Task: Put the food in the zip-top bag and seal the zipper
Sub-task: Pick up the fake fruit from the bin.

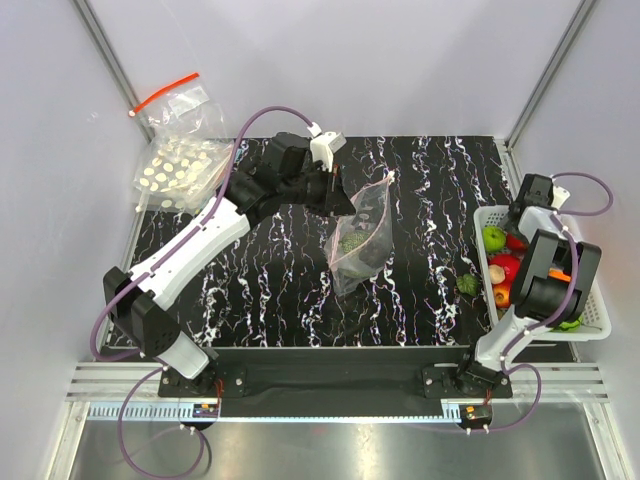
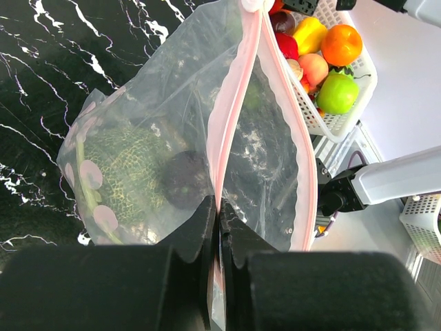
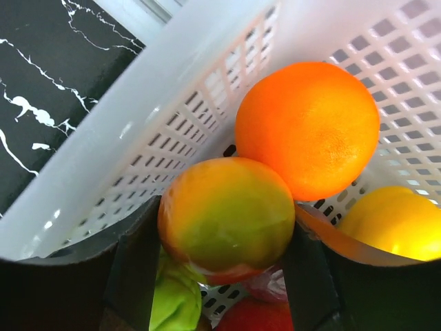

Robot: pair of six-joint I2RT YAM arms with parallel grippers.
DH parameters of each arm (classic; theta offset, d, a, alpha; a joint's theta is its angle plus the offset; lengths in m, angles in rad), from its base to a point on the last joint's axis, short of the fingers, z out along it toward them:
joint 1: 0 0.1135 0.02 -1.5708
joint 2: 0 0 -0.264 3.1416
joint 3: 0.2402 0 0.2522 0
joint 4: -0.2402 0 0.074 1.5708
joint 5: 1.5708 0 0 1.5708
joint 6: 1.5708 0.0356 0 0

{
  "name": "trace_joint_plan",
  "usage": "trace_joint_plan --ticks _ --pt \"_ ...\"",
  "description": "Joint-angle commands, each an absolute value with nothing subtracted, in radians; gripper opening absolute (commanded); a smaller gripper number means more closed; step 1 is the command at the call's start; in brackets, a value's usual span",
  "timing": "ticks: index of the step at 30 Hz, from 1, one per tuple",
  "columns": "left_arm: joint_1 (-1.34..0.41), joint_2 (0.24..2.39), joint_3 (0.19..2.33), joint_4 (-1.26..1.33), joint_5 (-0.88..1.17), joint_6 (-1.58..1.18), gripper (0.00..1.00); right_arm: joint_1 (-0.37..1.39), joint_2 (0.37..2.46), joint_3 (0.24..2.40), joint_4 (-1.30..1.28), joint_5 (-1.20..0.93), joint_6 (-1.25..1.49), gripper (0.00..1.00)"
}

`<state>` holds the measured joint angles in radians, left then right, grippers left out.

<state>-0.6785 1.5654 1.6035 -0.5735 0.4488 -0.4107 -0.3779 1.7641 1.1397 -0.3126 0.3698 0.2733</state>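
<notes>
Top external view, from the near edge outward: the left arm reaches across the black marbled table (image 1: 260, 290) toward its middle. There the left gripper (image 1: 340, 205) is clenched on the zip-top bag (image 1: 368, 235). The left wrist view shows its fingers pressed together on one side of the bag's mouth, between the ends where the two sides of the pink zipper (image 2: 231, 103) meet. Between those ends the two sides part, so the mouth gapes open. The dark green bumpy lump (image 2: 127, 169) sits inside the bag, low in it. Whether the bag's bottom rests on the table cannot be told.

On the right, the right arm bends down into a white basket (image 1: 600, 325) at the table's right edge. In the right wrist view the right gripper (image 3: 226, 234) has a finger close against each side of an orange-and-green fruit (image 3: 227, 207). They press on it. An orange (image 3: 310, 127) lies just behind that fruit and a yellow fruit (image 3: 393, 221) beside it.

A small green piece (image 1: 467, 285) lies on the table just beside the basket's left wall.

Farthest off, at the far left corner, lies a stack of bags with white dots (image 1: 180, 172). Behind it is a clear bag with a bright red strip (image 1: 185, 105).
</notes>
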Motion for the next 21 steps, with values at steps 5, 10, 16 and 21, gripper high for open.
trace_joint_plan --ticks 5,10,16,21 --pt "-0.672 1.517 1.608 -0.531 0.463 -0.402 0.08 -0.387 1.491 1.069 -0.281 0.45 0.276 0.6" --pt "-0.672 1.508 1.608 -0.532 0.465 -0.396 0.08 -0.385 1.359 1.08 -0.36 0.367 0.273 0.6" --pt "-0.672 1.505 1.608 -0.534 0.468 -0.388 0.08 -0.385 1.14 1.104 -0.459 0.125 0.276 0.58" --pt "-0.672 1.487 1.595 -0.535 0.457 -0.379 0.08 -0.348 0.942 1.15 -0.517 -0.228 0.357 0.57"
